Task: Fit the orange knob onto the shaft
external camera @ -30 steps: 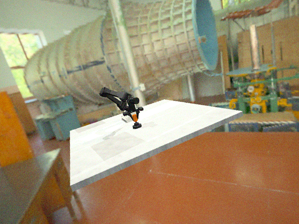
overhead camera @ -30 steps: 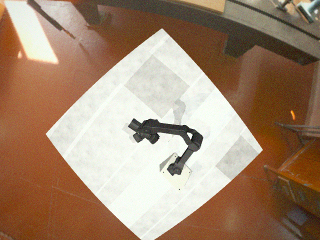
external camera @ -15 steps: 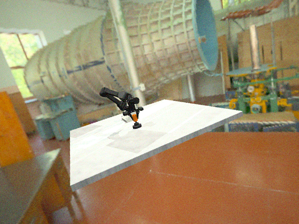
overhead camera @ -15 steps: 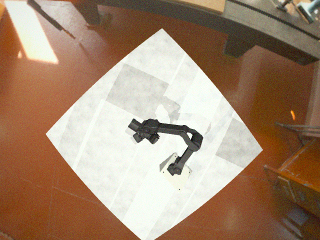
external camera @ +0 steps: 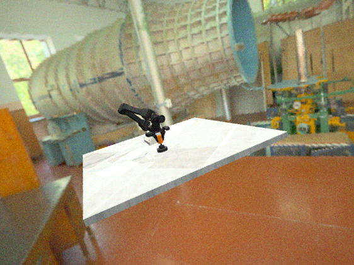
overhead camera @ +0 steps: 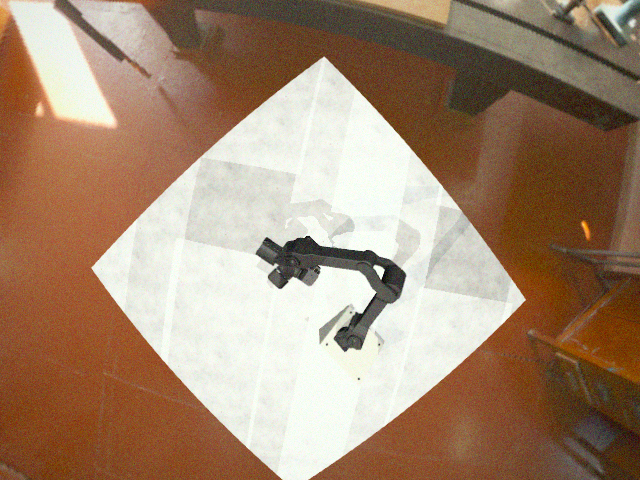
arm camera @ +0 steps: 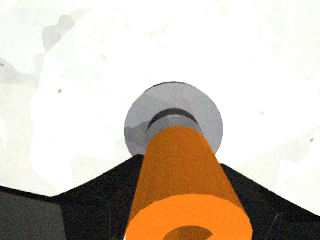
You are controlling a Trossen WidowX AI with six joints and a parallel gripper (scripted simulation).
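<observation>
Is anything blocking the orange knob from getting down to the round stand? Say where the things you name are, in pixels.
Nothing visible blocks the orange knob [external camera: 160, 138] [arm camera: 181, 165], held right above the round stand [external camera: 162, 148] [arm camera: 172, 95]. Whether their flat sides match, I can't tell.
</observation>
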